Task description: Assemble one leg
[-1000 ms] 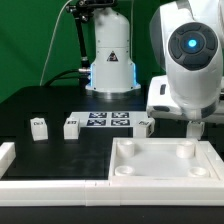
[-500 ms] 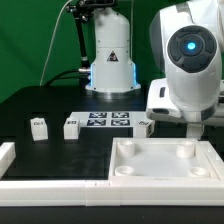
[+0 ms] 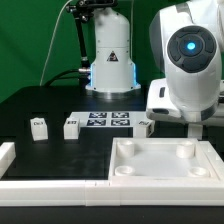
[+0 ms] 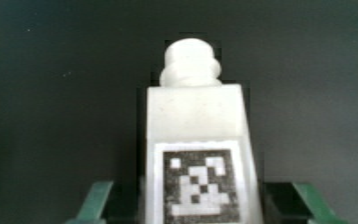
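In the wrist view a white leg (image 4: 197, 130) with a black-and-white tag on its face lies on the black table, its round peg pointing away. My gripper (image 4: 201, 205) is closed on the tagged end. The green fingers (image 4: 101, 200) stand either side of it. In the exterior view my gripper (image 3: 193, 127) is low at the right, just behind the large white panel (image 3: 150, 172). The gripped leg shows just below the gripper. Three more legs (image 3: 39, 125) (image 3: 71, 126) (image 3: 145, 124) lie farther left.
The marker board (image 3: 108, 121) lies between the legs at mid-table. A white rail (image 3: 50, 181) runs along the front left. The robot base (image 3: 110, 55) stands at the back.
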Tool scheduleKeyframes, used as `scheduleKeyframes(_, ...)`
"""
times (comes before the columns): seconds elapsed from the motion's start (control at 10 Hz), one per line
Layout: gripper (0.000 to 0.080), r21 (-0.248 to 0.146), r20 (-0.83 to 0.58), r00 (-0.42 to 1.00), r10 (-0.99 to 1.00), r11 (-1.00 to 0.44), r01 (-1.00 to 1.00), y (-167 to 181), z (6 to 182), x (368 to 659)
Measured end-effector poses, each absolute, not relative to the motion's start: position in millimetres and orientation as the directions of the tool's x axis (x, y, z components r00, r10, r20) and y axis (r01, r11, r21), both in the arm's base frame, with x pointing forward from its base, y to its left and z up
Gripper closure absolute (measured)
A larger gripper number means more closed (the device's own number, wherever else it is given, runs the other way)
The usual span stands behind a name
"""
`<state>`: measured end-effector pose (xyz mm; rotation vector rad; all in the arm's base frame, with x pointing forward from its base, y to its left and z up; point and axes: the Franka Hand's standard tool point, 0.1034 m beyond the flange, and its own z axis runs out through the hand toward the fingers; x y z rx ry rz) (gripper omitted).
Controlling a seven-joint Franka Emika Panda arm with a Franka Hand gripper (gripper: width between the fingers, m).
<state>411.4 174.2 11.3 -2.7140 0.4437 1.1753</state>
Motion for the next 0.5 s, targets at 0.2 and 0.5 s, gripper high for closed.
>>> scheduleKeyframes(0.2, 0.0509, -0.021, -0.732, 0.649, -0.209, -0.945, -0.327, 174.2, 11.3, 411.4)
scheduleKeyframes(0.5, 0.0509, -0.021, -0.743, 0.639, -0.200, -0.947, -0.320, 172.3, 25.4, 412.6)
